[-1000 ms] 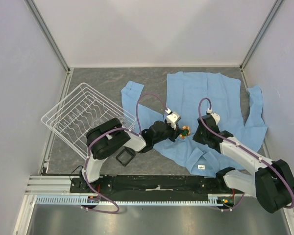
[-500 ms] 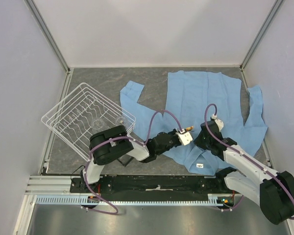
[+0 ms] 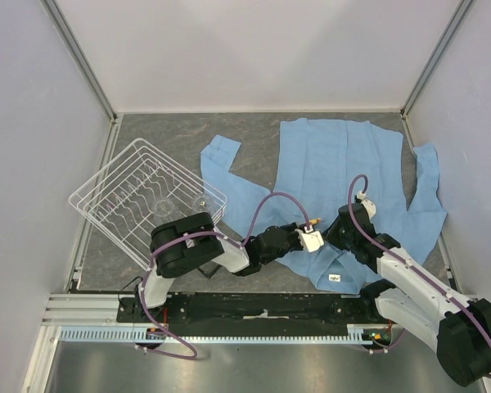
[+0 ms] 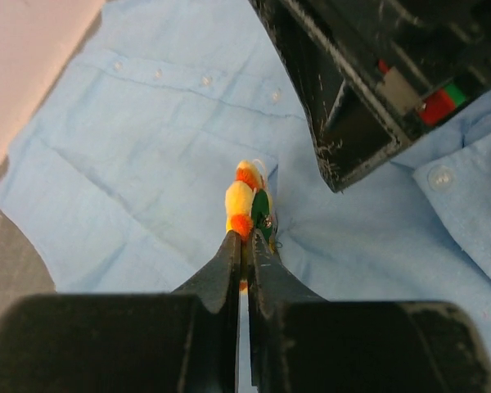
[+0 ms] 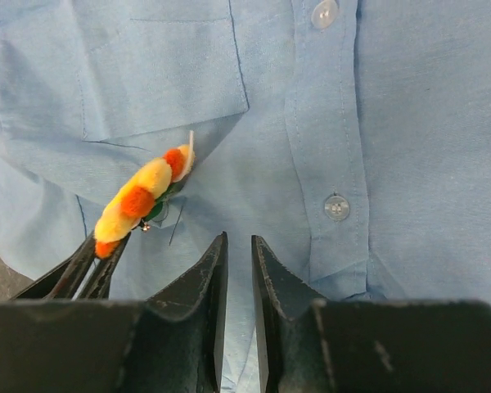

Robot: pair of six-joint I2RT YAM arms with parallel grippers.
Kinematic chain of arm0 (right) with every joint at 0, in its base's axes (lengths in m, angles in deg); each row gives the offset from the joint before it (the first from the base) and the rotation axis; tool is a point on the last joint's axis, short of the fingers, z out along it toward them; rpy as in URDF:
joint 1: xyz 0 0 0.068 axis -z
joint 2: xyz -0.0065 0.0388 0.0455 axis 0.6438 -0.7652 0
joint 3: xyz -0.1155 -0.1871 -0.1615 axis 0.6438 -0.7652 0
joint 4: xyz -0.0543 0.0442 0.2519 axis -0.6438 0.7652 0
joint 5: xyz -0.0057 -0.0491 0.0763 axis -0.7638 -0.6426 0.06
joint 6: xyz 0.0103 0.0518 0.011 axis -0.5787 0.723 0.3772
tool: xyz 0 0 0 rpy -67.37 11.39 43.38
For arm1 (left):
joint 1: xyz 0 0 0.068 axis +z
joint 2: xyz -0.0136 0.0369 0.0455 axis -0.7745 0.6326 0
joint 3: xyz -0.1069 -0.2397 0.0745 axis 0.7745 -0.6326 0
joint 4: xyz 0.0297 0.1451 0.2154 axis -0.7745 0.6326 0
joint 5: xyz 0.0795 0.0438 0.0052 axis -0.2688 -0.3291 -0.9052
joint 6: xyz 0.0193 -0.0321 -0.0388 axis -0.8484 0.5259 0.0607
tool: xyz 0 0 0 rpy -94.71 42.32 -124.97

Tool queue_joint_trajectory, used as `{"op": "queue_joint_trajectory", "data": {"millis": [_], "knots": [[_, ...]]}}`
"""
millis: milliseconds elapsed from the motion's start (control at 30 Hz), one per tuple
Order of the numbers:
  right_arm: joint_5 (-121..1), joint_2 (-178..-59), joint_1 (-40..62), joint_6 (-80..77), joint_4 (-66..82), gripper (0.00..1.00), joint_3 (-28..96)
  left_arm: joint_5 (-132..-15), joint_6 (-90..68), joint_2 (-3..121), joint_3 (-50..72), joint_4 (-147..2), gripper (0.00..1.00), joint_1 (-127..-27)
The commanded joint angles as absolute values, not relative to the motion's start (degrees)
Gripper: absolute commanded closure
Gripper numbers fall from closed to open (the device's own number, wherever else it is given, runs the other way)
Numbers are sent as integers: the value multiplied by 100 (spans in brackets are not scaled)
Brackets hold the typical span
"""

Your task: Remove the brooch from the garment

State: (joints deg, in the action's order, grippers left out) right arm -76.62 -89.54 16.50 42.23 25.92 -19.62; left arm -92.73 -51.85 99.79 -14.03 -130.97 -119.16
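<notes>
Left gripper point(image 4: 244, 239) clamps the brooch point(image 4: 240, 200), which projects lengthwise beyond its fingertips over the garment point(image 4: 131, 164); right gripper point(image 5: 238, 243) beside it, barely parted.

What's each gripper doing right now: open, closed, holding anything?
Left gripper: closed on the brooch.
Right gripper: slightly open, a narrow gap between the fingers, holding nothing.
</notes>
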Motion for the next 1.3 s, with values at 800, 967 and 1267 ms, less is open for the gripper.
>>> {"op": "queue_joint_trajectory", "data": {"millis": [800,967,1267], "knots": [[-7483,-8903,1679,3939,2431,75,-1936,-9498,-3243,9918,-724,-12033,66,-11782],[-7501,-8921,1696,3939,2431,75,-1945,-9383,-2970,9945,-575,-11698,66,-11765],[-7466,-8912,1687,3913,2422,75,-1971,-9296,-2328,9927,-495,-11328,56,-11615]]}}
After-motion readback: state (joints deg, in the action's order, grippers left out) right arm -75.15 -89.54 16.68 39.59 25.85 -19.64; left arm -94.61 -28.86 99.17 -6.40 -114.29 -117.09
